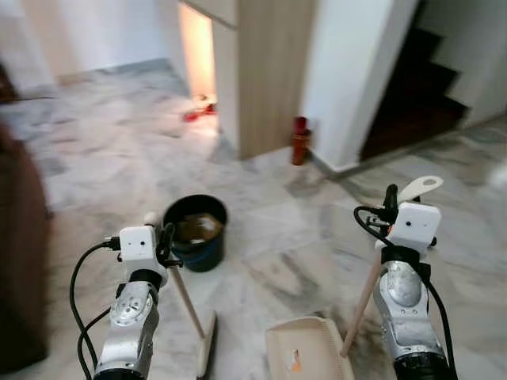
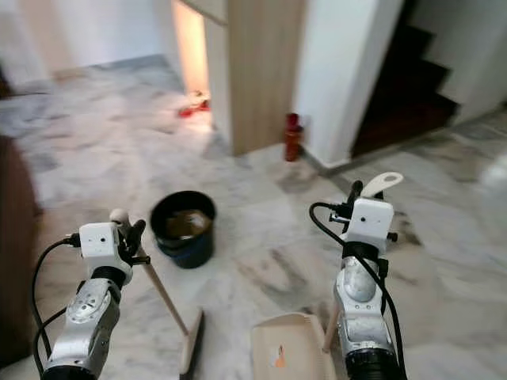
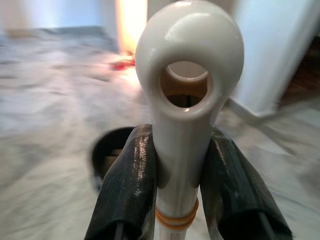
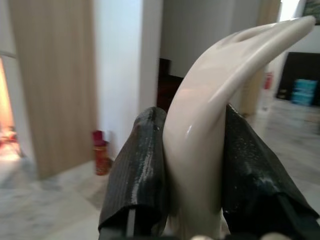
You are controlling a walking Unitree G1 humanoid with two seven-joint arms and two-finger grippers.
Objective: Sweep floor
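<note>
My left gripper (image 1: pixel 162 237) is shut on the top of a broom handle (image 1: pixel 186 297). The wooden stick slants down to the broom head (image 1: pixel 207 344) on the marble floor. In the left wrist view its cream ring-shaped cap (image 3: pixel 190 75) stands up between the two black fingers (image 3: pixel 130 175). My right gripper (image 1: pixel 392 198) is shut on the cream end (image 1: pixel 420 188) of a dustpan handle. That stick runs down to the beige dustpan (image 1: pixel 305 348), which rests on the floor between my arms with a small orange scrap in it.
A dark bucket (image 1: pixel 196 229) stands on the floor just ahead of the left gripper. Beyond are a wooden cabinet (image 1: pixel 269 71), a red canister (image 1: pixel 299 141) by the white wall, dark stairs (image 1: pixel 420 79) at right, and dark furniture (image 1: pixel 20 261) at left.
</note>
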